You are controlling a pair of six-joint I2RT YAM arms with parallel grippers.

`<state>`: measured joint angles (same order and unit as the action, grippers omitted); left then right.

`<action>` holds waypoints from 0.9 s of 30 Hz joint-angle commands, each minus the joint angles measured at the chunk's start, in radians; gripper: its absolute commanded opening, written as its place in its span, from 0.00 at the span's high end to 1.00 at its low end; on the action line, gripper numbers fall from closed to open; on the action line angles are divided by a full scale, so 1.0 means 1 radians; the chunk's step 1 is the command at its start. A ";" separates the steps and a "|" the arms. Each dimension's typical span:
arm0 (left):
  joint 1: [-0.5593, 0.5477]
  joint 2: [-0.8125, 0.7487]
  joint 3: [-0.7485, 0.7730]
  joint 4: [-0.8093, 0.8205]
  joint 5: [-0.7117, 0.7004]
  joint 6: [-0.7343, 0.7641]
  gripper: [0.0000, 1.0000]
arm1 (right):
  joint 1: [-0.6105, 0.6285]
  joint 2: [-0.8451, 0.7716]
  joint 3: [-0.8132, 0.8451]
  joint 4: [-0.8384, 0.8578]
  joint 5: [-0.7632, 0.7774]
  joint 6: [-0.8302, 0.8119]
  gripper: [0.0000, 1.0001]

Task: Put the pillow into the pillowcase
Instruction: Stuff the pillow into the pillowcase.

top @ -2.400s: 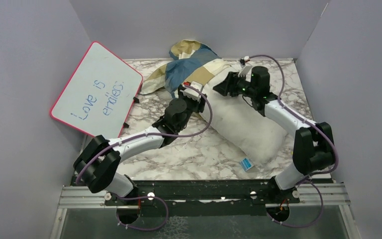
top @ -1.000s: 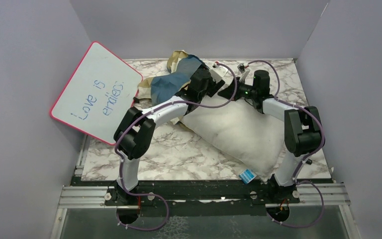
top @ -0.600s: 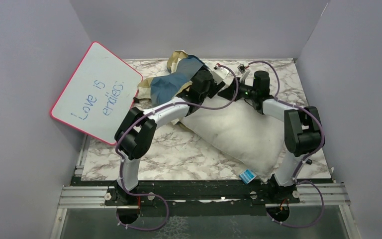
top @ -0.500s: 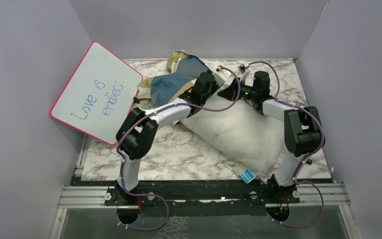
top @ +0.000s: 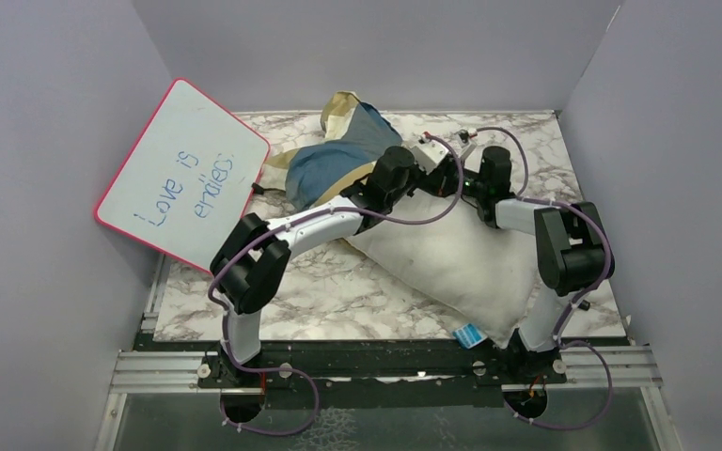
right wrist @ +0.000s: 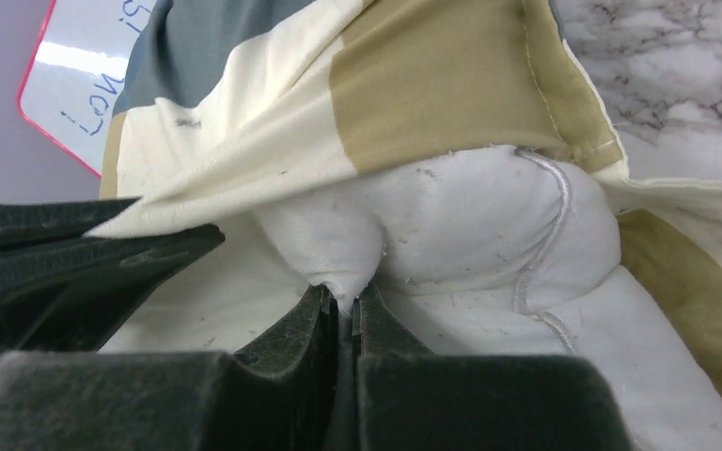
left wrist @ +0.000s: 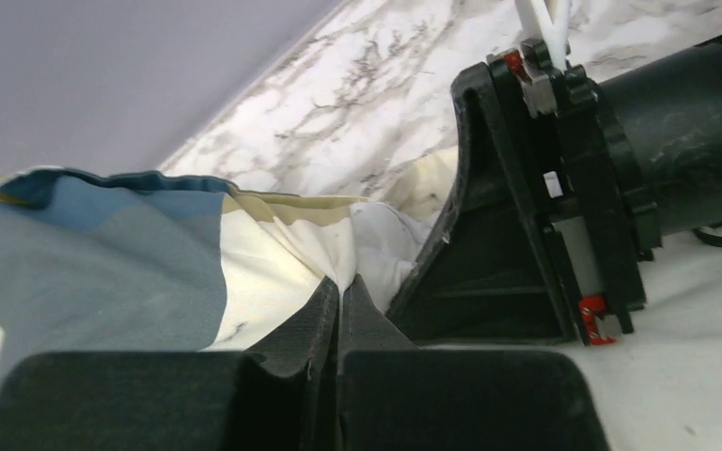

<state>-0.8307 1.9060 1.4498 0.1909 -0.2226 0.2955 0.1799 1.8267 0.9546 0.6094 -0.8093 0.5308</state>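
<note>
The white pillow (top: 451, 258) lies slantwise on the marble table, its blue tag (top: 470, 334) at the near corner. The checked pillowcase (top: 338, 160) is bunched at the pillow's far end and drapes over that end (right wrist: 432, 103). My left gripper (left wrist: 338, 282) is shut on a cream fold of the pillowcase (left wrist: 273, 254), right beside my right gripper's body (left wrist: 508, 263). My right gripper (right wrist: 343, 299) is shut on a pinch of the pillow (right wrist: 470, 225) just under the pillowcase's edge. In the top view both grippers, left (top: 440, 167) and right (top: 468, 178), meet at the pillow's far end.
A pink-rimmed whiteboard (top: 183, 169) with blue writing leans against the left wall. Grey walls close in the table on the left, back and right. Bare marble (top: 338, 291) shows in front of the pillow. Purple cables loop over both wrists.
My left gripper has moved right toward the right gripper and shut on the pillowcase. The right gripper has shut on the pillow.
</note>
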 commanded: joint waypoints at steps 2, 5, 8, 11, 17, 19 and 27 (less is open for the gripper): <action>-0.044 -0.047 -0.139 0.164 0.306 -0.266 1.00 | 0.025 0.020 -0.100 0.128 0.066 0.145 0.99; -0.048 -0.021 -0.181 0.204 0.348 -0.344 1.00 | 0.024 0.038 -0.123 0.204 0.101 0.209 1.00; -0.047 -0.026 -0.219 0.303 0.390 -0.422 1.00 | 0.024 0.041 -0.154 0.260 0.160 0.256 0.99; -0.047 -0.014 -0.191 0.322 0.458 -0.475 1.00 | 0.024 0.041 -0.163 0.282 0.206 0.283 0.99; -0.039 -0.032 -0.219 0.303 0.374 -0.466 1.00 | 0.024 -0.008 -0.185 0.268 0.303 0.281 0.99; -0.024 -0.063 -0.249 0.290 0.345 -0.466 0.89 | 0.024 -0.030 -0.171 0.221 0.307 0.243 0.97; 0.053 -0.237 -0.267 0.084 0.250 -0.426 0.47 | 0.024 -0.179 -0.081 -0.179 0.323 0.025 0.63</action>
<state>-0.7975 1.7958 1.1763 0.4259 0.0040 -0.1291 0.1974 1.7142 0.8104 0.6914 -0.5610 0.7006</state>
